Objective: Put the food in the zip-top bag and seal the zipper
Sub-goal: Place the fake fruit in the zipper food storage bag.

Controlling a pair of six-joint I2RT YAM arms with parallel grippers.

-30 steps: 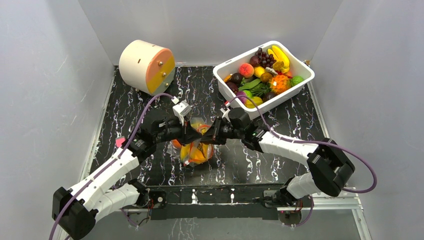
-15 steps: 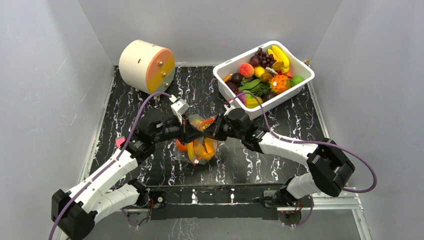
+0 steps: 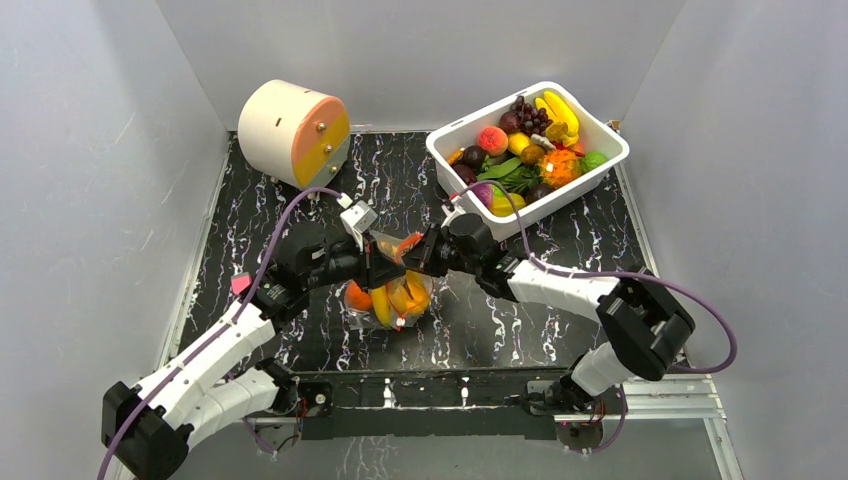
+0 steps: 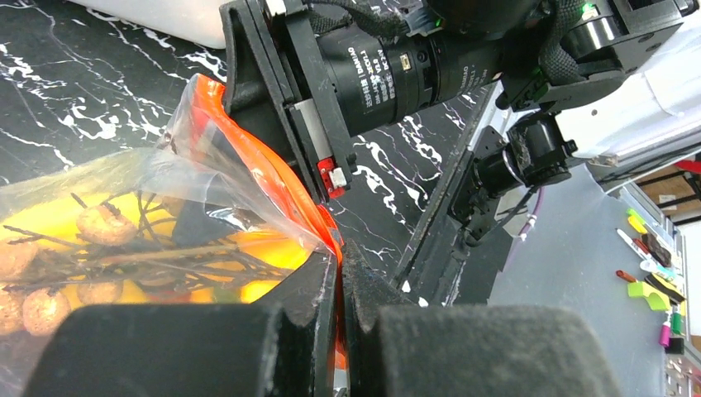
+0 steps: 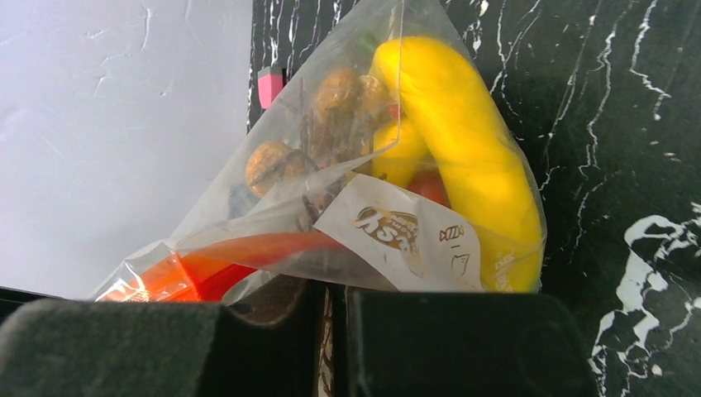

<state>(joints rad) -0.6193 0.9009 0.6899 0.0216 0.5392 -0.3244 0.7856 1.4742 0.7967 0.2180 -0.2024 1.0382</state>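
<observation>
1. A cream drum (image 3: 292,132) lies on its side at the far left of the table (image 3: 560,330).
2. The left gripper (image 3: 384,264) has its fingers pressed together on the orange-red zipper (image 4: 285,178).
3. The zip-top bag (image 3: 388,300) is at mid-table between both arms (a banana (image 5: 463,141) and other pieces show inside).
4. The right gripper (image 3: 414,258) is clamped on the same rim.
5. More food (image 3: 530,150) fills the white tub (image 3: 570,195) at far right.

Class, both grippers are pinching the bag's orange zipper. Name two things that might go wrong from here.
1. The left gripper and right gripper are shut on the zipper close together; the strip beyond them may stay unsealed.
2. The bag bulges with a banana and other food; the thin strip might slip free.
</observation>
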